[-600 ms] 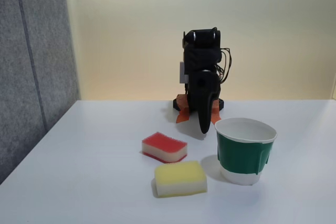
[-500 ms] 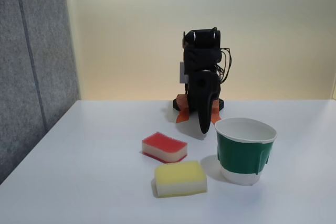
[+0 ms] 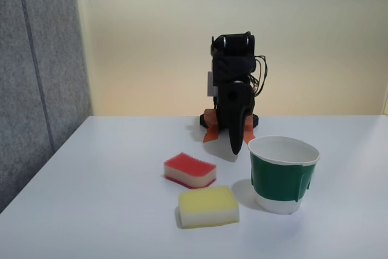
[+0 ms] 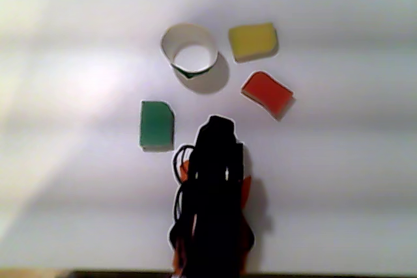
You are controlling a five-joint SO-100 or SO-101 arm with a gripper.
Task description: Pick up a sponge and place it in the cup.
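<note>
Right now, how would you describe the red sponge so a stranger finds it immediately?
In the fixed view, start at the green paper cup on the white table. Left of it lie two sponges; the red sponge is the farther one, red-topped with a cream bottom, unlike the nearer yellow sponge.

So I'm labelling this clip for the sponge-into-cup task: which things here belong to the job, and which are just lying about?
Part of the job:
- red-topped rectangular sponge with a cream underside, flat on the table
- wide green-banded paper cup with a white rim, upright
- black two-finger gripper, folded at the arm's base

Lying about:
- yellow-topped sponge with a white underside
- flat green rectangular piece
</note>
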